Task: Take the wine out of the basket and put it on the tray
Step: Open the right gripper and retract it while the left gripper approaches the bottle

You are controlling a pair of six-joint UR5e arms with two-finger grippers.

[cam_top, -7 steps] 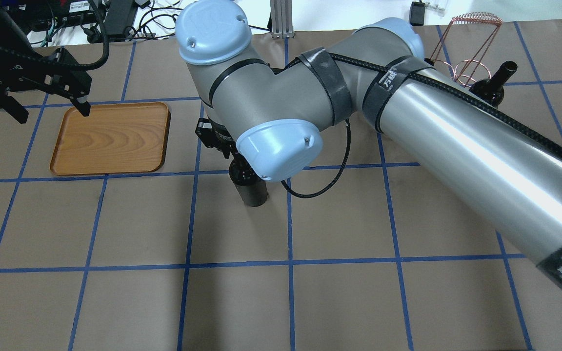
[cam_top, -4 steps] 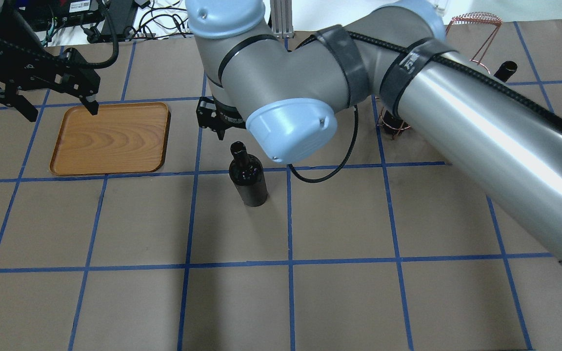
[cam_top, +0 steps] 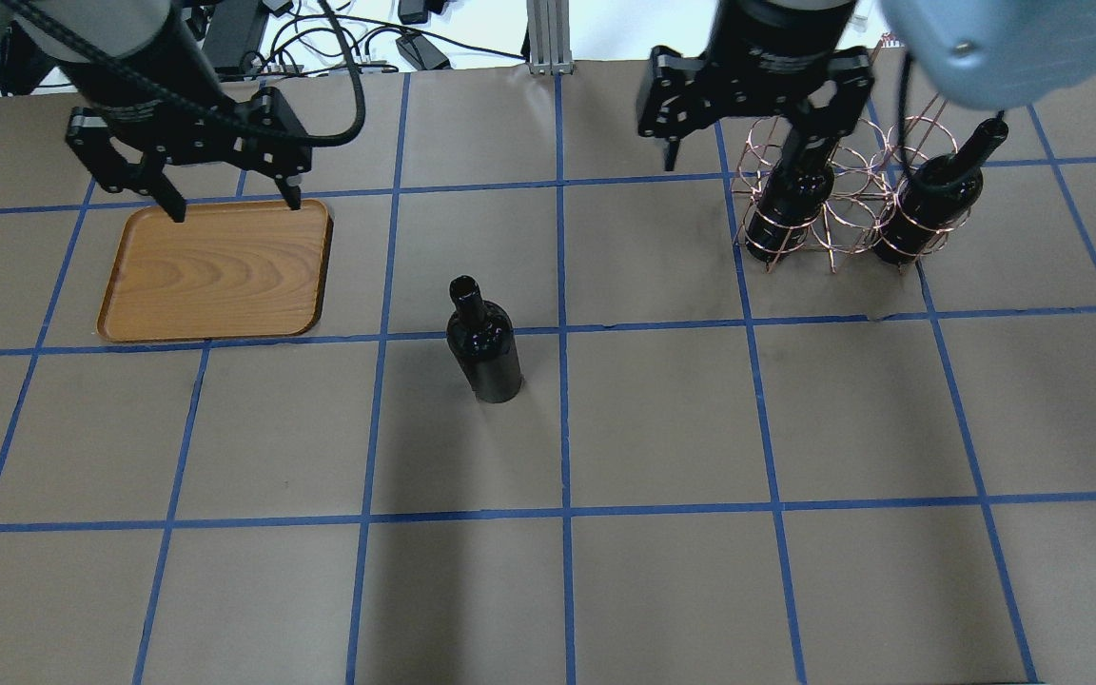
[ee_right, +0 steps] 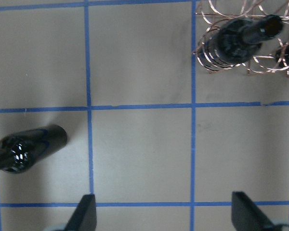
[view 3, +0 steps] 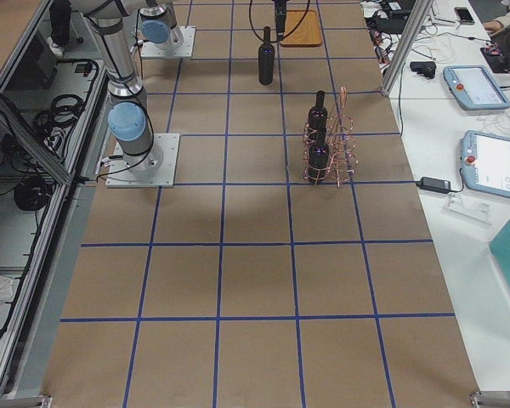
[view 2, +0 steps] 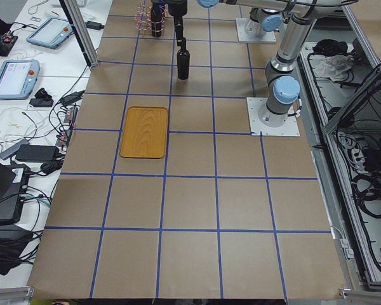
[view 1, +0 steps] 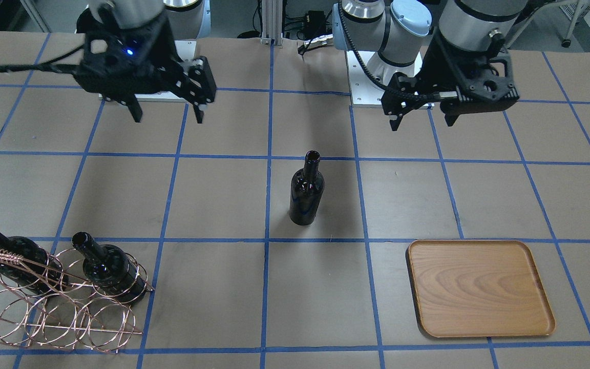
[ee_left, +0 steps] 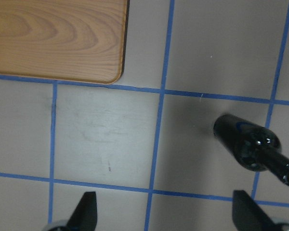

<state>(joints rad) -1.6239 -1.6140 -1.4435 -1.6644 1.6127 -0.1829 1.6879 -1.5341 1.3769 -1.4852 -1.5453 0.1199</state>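
One wine bottle (cam_top: pixel 483 342) stands upright alone on the table's middle; it also shows in the front view (view 1: pixel 306 192). Two more bottles (cam_top: pixel 791 205) (cam_top: pixel 933 205) sit in the copper wire basket (cam_top: pixel 852 214), at the lower left of the front view (view 1: pixel 59 307). The wooden tray (cam_top: pixel 215 271) (view 1: pixel 479 289) lies empty. My left gripper (cam_top: pixel 234 205) (view 1: pixel 421 123) hangs open and empty above the tray's far edge. My right gripper (cam_top: pixel 743 152) (view 1: pixel 167 118) is open and empty, high beside the basket. In the left wrist view the bottle (ee_left: pixel 245 147) is at the right and the tray (ee_left: pixel 58 38) at the upper left.
The table is brown paper with a blue tape grid. Cables and an aluminium post (cam_top: pixel 543 38) lie at the far edge. In the right wrist view the standing bottle (ee_right: pixel 29 147) is at the left and a basket bottle (ee_right: pixel 231 43) at the upper right.
My right arm has drawn off the standing bottle and swung back to the basket, and its gripper is open. My left gripper has moved right, to the tray's far edge.
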